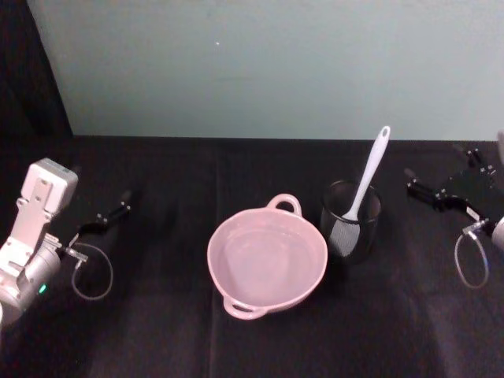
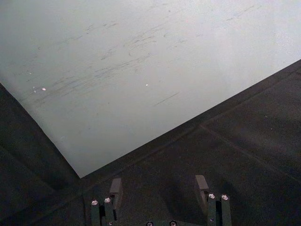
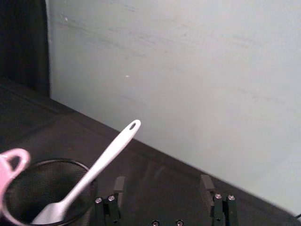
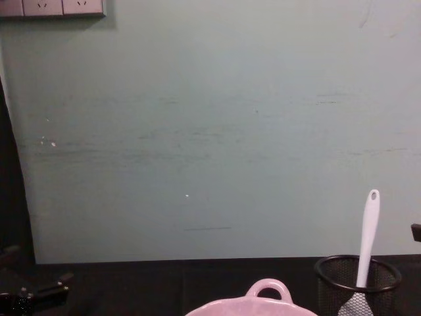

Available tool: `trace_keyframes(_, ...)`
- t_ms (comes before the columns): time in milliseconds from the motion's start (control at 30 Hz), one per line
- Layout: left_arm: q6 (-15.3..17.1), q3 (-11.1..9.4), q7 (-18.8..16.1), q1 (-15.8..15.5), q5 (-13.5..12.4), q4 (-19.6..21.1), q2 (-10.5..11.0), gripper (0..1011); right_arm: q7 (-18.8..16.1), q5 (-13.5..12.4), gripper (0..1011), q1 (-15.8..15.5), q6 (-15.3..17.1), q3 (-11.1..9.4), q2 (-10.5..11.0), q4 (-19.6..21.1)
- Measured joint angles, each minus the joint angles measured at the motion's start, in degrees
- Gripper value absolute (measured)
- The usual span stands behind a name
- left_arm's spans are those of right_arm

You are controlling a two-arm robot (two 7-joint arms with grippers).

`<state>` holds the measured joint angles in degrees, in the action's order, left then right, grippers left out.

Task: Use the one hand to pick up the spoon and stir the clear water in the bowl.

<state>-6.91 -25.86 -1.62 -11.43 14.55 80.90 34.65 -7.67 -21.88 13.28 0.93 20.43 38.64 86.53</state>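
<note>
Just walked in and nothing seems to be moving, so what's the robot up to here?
Nothing is being handled yet. The white spoon stands blade-down in the black mesh cup, just right of the pink bowl of clear water. The right hand hangs open to the right of the cup, empty. The left hand sits open far off on the left side of the black table.

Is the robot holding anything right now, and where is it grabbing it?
Nothing. The spoon stands in the mesh cup, and both grippers are open.
</note>
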Motion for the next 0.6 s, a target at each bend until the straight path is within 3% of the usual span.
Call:
trace_keyframes(200,0.0,0.0,0.0,0.0,0.0,0.0,0.0,1005,3.76,7.65,1003,1.11,-4.26,2.12,-2.26,-3.38)
trace_keyframes(333,0.0,0.0,0.0,0.0,0.0,0.0,0.0,1005,4.66,10.05,1003,1.74,-4.94,2.82,-3.62,-5.32)
trace_keyframes(600,0.0,0.0,0.0,0.0,0.0,0.0,0.0,1005,4.67,10.16,1003,2.34,-2.28,2.45,-5.89,-8.47)
